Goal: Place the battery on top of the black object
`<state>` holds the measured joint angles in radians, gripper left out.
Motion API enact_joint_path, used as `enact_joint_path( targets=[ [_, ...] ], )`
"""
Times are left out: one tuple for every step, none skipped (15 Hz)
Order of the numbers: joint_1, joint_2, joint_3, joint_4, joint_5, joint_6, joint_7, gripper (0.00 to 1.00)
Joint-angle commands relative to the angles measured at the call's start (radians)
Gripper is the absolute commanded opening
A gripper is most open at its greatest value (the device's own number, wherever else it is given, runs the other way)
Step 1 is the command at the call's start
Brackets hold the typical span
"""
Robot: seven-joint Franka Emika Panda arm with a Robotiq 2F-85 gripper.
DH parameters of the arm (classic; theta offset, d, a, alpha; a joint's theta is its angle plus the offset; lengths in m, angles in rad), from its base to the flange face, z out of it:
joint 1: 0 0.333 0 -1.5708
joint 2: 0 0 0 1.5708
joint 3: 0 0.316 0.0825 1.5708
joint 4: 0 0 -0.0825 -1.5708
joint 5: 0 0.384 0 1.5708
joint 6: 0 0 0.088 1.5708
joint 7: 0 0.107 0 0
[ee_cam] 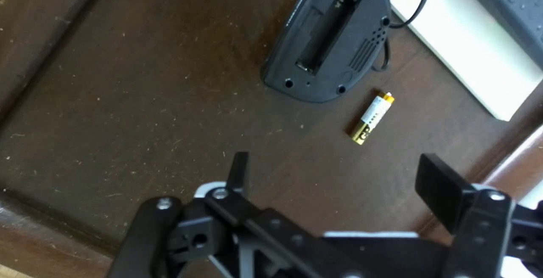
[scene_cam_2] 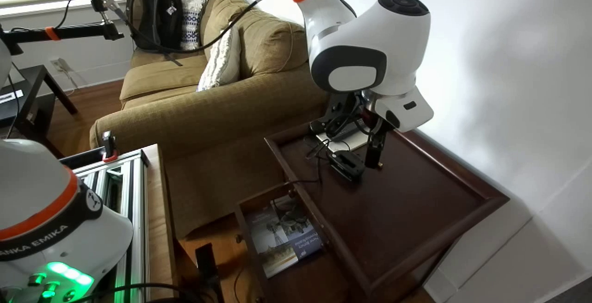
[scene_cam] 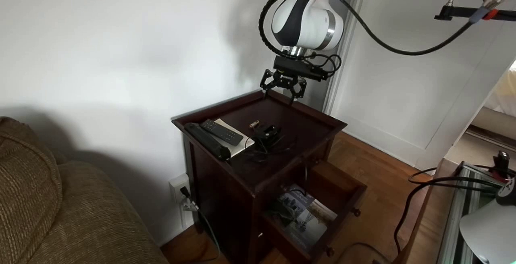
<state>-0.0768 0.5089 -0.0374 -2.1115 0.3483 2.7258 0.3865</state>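
The battery [ee_cam: 372,118], gold-ended with a white label, lies on the dark wooden top, beside and apart from the black object. It also shows small in both exterior views [scene_cam: 254,124] [scene_cam_2: 380,165]. The black object [ee_cam: 352,53] is a small rounded device with a long open slot facing up; it also shows in both exterior views [scene_cam: 269,134] [scene_cam_2: 347,164]. My gripper [ee_cam: 331,167] is open with nothing between its fingers. It hangs above the top in both exterior views [scene_cam: 278,98] [scene_cam_2: 373,158]. In the wrist view the battery lies ahead of the gap between the fingers.
A remote [scene_cam: 221,132] lies on a white pad [scene_cam: 243,145] beside a long black item [scene_cam: 207,141]. Thin black cables run near the black object. The cabinet top has a raised rim [scene_cam_2: 444,169]. An open drawer [scene_cam: 358,193] holds booklets. A wall stands behind.
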Motion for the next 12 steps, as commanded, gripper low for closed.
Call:
enact_joint_path(
  targets=[
    [0.077, 0.135, -0.059, 0.150, -0.064, -0.078, 0.100, 1.00],
    [0.088, 0.159, -0.063, 0.184, -0.072, -0.098, 0.115, 1.00],
    [0.104, 0.178, -0.071, 0.212, -0.081, -0.118, 0.136, 1.00],
    [0.116, 0.201, -0.079, 0.240, -0.088, -0.131, 0.154, 1.00],
    [0.130, 0.223, -0.091, 0.270, -0.095, -0.151, 0.182, 0.89],
    [0.140, 0.246, -0.098, 0.298, -0.099, -0.165, 0.201, 0.82],
    [0.147, 0.271, -0.106, 0.326, -0.101, -0.172, 0.219, 0.83],
    [0.153, 0.290, -0.111, 0.349, -0.103, -0.184, 0.236, 0.84],
    [0.156, 0.310, -0.114, 0.370, -0.108, -0.186, 0.247, 0.92],
    [0.156, 0.329, -0.116, 0.389, -0.109, -0.185, 0.256, 0.95],
    [0.153, 0.344, -0.112, 0.407, -0.105, -0.186, 0.261, 1.00],
    [0.150, 0.357, -0.107, 0.421, -0.100, -0.185, 0.264, 1.00]
  ],
)
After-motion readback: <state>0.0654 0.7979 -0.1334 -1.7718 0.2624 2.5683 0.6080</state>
